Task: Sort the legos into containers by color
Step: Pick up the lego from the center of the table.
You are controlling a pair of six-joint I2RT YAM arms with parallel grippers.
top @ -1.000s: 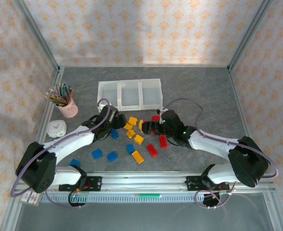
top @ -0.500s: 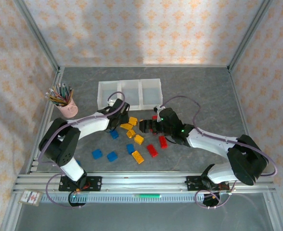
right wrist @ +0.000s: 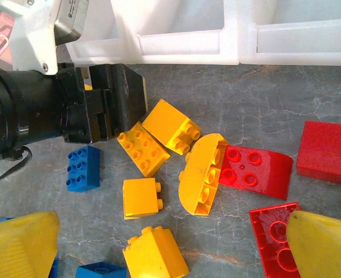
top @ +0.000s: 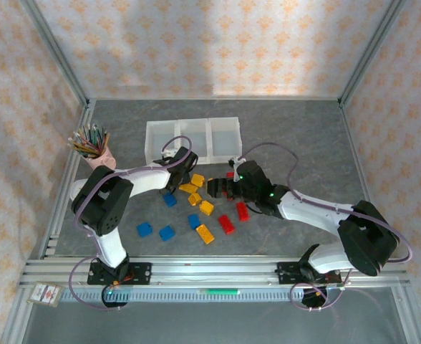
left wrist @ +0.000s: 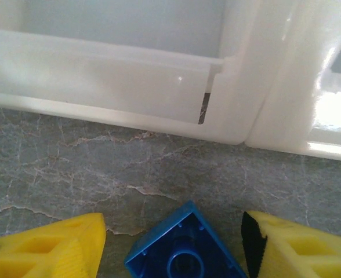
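Left tool (left wrist: 174, 223): carried forward over the last second, away from the near-left corner of the table (top: 303, 136) and up to the front wall of the containers (top: 223, 137). Narrowed over the same second from wide to roughly half gap. Now straddling one blue brick (left wrist: 185, 252), hollow underside turned toward the tool. Slim gaps visible on both sides, so not yet gripped.

Right tool (right wrist: 173, 220): shifted slightly toward the left edge early in that second, then held. Spread fully, holding nothing, poised above the yellow-orange and red legos (top: 207, 208) near the table centre.

Containers: one row toward the far edge, left of centre, white inside, no brick visible from above. Legos: loose on the table between that row and the near edge.

Meaning for the task: judged as a first blue pick in progress, with sorting barely begun. Expect closure on the brick, then a short lift over the wall directly ahead. Watch for the brick tilting or slipping out of the closing pads, given its upturned pose.
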